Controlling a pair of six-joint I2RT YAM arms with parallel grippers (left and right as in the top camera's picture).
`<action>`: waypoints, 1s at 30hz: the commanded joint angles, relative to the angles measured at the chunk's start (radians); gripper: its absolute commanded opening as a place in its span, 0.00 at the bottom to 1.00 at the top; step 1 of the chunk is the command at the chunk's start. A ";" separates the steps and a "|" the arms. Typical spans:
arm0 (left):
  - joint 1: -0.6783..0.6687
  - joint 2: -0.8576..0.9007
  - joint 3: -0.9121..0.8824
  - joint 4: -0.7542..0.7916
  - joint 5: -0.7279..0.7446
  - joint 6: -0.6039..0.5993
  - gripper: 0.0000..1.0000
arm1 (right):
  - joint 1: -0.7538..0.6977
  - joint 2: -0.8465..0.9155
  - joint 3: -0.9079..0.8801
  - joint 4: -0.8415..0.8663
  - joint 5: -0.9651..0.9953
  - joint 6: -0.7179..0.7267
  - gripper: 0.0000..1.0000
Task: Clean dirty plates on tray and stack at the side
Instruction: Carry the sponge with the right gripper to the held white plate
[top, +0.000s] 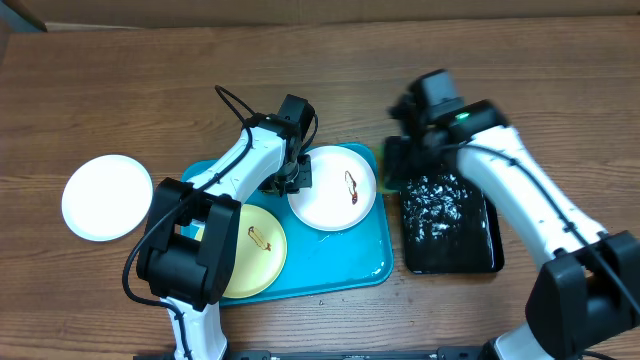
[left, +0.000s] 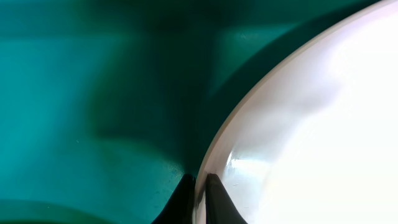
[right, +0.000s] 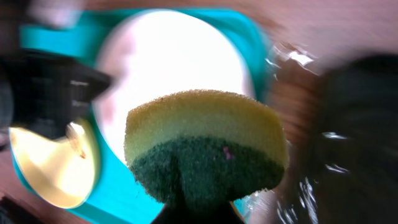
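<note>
Turquoise tray (top: 335, 262) — white plate (top: 322, 200), yellow plate (top: 264, 262)

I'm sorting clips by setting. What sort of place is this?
Likely a robot test bench, not a kitchen: bare wooden table, a tray holding a smeared white plate and a yellow plate, a sponge, no sink in view.

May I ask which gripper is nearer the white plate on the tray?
Left: left gripper pinches the white plate's rim; right gripper holds a sponge at the tray's right edge.

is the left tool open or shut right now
Shut: in the left wrist view the left tool has its fingers pinching the rim of the white plate.
</note>
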 joint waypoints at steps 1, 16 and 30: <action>0.013 0.021 -0.018 -0.008 -0.046 -0.026 0.05 | 0.105 -0.021 0.019 0.059 0.119 0.025 0.04; 0.013 0.021 -0.018 -0.014 -0.047 -0.026 0.05 | 0.204 0.164 0.018 0.137 0.332 0.076 0.04; 0.013 0.021 -0.018 -0.016 -0.047 -0.026 0.04 | 0.204 0.265 0.018 0.134 0.372 0.076 0.06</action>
